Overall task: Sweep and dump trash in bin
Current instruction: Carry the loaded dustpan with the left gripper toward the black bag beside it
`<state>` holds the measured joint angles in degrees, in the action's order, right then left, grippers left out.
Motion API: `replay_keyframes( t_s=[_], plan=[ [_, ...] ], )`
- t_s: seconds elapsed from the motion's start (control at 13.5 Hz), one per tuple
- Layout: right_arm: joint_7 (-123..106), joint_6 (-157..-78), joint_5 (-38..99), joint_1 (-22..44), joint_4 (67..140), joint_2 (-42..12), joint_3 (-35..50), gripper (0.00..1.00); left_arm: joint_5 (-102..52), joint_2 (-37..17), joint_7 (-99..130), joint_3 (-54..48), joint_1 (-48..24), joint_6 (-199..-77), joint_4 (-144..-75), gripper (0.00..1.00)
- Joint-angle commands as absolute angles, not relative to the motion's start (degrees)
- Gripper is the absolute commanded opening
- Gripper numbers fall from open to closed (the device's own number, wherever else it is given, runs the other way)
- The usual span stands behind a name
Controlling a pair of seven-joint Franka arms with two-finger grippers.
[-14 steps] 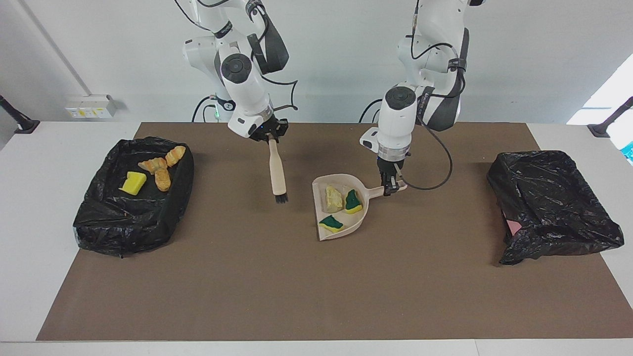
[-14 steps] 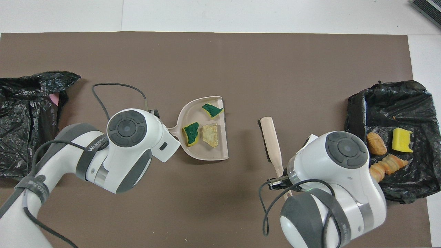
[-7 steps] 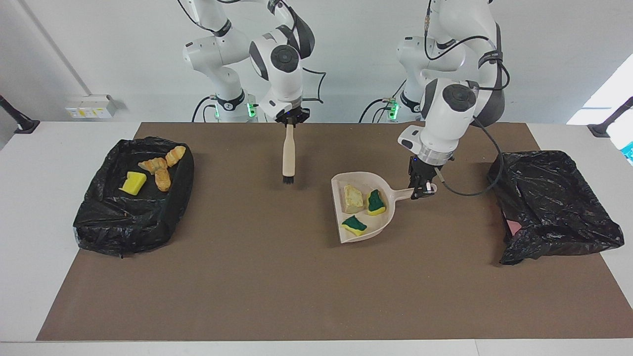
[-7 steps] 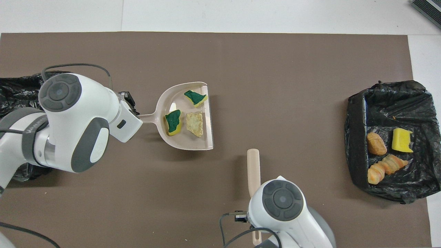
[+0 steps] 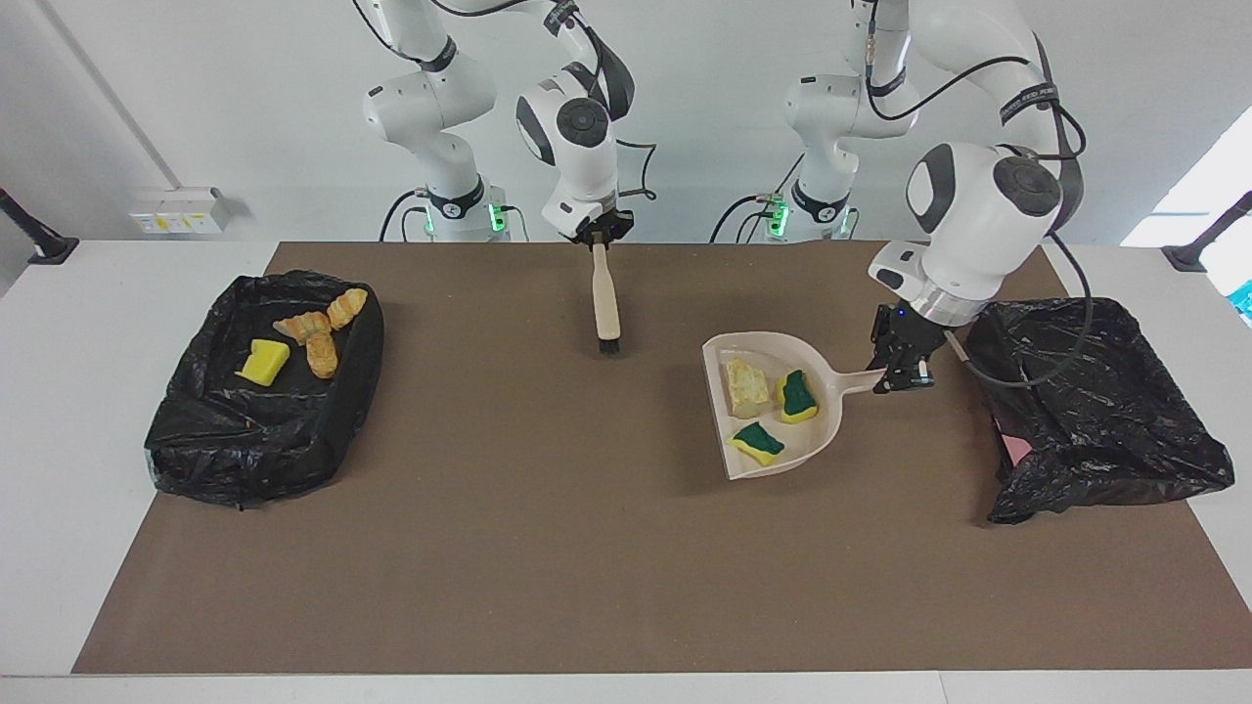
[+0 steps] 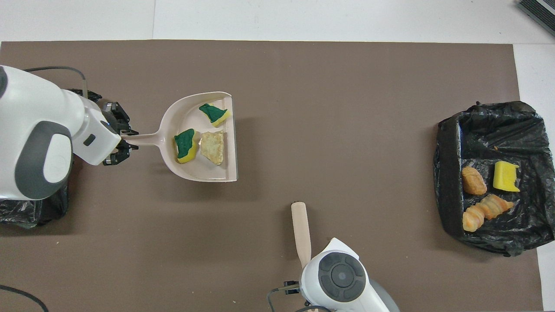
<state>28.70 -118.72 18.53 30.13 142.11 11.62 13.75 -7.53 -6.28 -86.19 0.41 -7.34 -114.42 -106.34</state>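
My left gripper [image 5: 901,373] is shut on the handle of the beige dustpan [image 5: 773,344] and holds it well above the mat, beside the black bin [image 5: 1095,391] at the left arm's end. In the pan lie a pale beige lump [image 5: 745,386] and two green-backed yellow sponge chunks [image 5: 797,396] [image 5: 758,442]. The pan also shows in the overhead view [image 6: 208,171], with my left gripper [image 6: 122,141] at its handle. My right gripper [image 5: 599,238] is shut on the brush [image 5: 605,298], which hangs bristles down over the mat's edge nearest the robots.
A second black-lined bin [image 5: 196,332] at the right arm's end holds a yellow sponge [image 5: 262,362] and orange-brown bread pieces [image 5: 318,337]. The brown mat [image 5: 548,548] covers the table. In the overhead view the left arm hides most of the bin beside it.
My left gripper has carried the dustpan with its three scraps toward the bin at the left arm's end. My right gripper has drawn the brush back toward the robots.
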Motion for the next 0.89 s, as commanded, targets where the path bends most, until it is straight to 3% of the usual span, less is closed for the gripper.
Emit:
replay_keyframes(
  t_s=[0.0,0.37,0.44,0.59,0.67,0.81],
  plan=[
    [27.6,-120.8,21.5,30.3,144.0,12.9,13.4,0.0,-12.5,-6.3,-95.1,-0.1,-0.1,-111.0,-103.7,0.0],
    [28.7,-125.2,23.3,31.5,144.1,8.7,13.4,0.01,-16.3,-6.6,-104.8,-0.2,9.4,-105.7,-101.1,0.0],
    [28.7,-125.2,23.3,31.9,144.1,8.7,13.4,0.13,-16.3,-6.4,-106.2,-0.2,10.4,-104.6,-100.7,0.0],
    [28.7,-124.9,23.3,31.9,143.9,8.5,13.4,0.56,-16.3,-6.3,-107.8,-0.2,12.1,-101.2,-97.5,0.0],
    [28.7,-124.9,23.1,32.0,143.4,8.4,13.4,1.0,-16.4,-6.6,-107.9,0.3,12.7,-98.9,-95.0,0.0],
    [27.9,-124.5,22.3,31.1,140.9,8.2,13.1,1.0,-16.3,-7.2,-108.1,0.4,15.2,-97.0,-93.3,0.0]
  ],
)
